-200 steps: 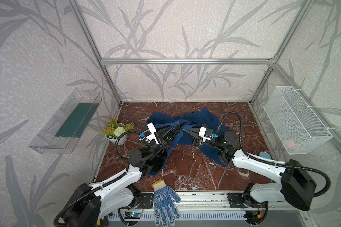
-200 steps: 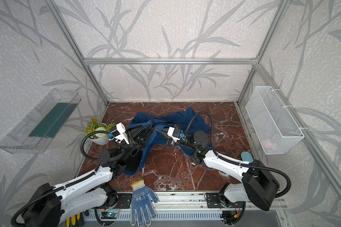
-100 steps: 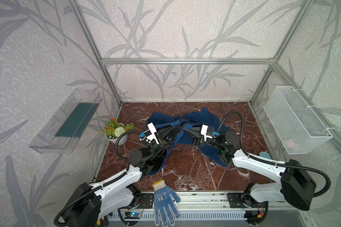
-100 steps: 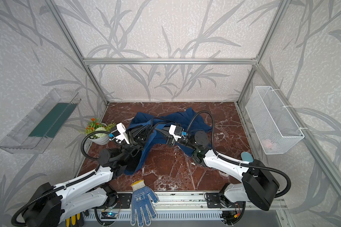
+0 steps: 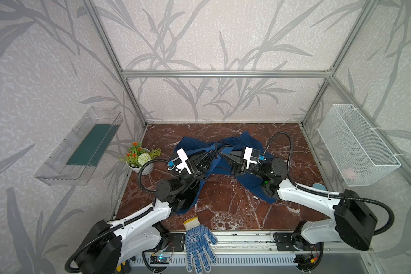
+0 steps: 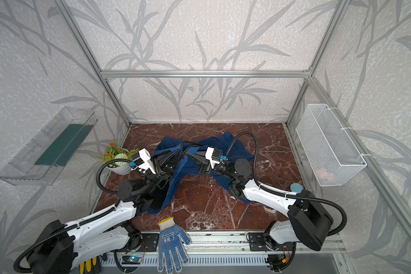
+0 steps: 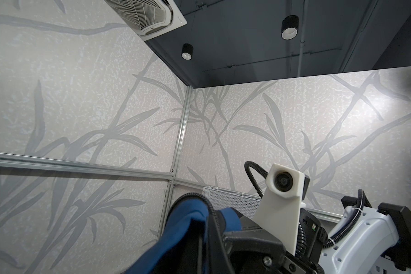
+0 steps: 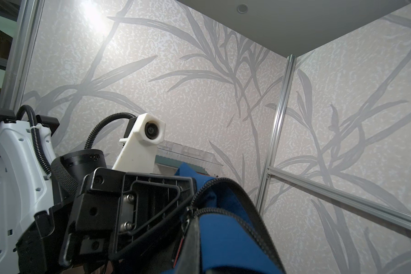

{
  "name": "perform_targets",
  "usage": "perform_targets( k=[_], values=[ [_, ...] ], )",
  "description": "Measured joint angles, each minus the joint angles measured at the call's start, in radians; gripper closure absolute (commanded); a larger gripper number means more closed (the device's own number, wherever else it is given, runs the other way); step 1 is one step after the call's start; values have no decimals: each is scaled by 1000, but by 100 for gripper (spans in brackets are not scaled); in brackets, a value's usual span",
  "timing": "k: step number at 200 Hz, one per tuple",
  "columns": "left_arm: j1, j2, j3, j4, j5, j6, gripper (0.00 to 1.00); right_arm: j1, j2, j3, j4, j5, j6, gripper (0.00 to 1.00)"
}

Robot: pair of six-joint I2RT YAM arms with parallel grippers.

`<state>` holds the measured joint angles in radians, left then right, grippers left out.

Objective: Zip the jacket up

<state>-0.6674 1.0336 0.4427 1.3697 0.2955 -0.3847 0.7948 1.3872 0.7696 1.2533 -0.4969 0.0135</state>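
The navy jacket lies crumpled on the marble table, and part of it is lifted between the two arms. In both top views my left gripper and right gripper are nearly tip to tip above the table, each shut on a dark zipper edge of the jacket. The left wrist view shows blue fabric and zipper teeth pinched in my left gripper. The right wrist view shows the zipper edge curving over blue cloth at my right gripper. The slider is not clearly visible.
A potted plant stands at the left table edge. At the front rail lie a blue-dotted white glove and a yellow-and-black glove. A wire basket hangs on the right wall and a clear tray on the left.
The right gripper has risen slightly with its jacket edge. The left gripper has barely moved. Both stay shut.
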Motion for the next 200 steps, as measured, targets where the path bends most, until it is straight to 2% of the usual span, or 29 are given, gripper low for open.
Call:
perform_targets(
  k=[39, 110, 200],
  values=[
    [-12, -2, 0, 1, -25, 67, 100, 14, 8, 0, 21, 31, 1, 100],
    [-52, -6, 0, 0, -143, 281, 100, 50, 10, 0, 26, 99, -20, 100],
    [-57, -10, 10, 1, -148, 320, 100, 67, -2, 4, 19, 134, -60, 100]
  ],
)
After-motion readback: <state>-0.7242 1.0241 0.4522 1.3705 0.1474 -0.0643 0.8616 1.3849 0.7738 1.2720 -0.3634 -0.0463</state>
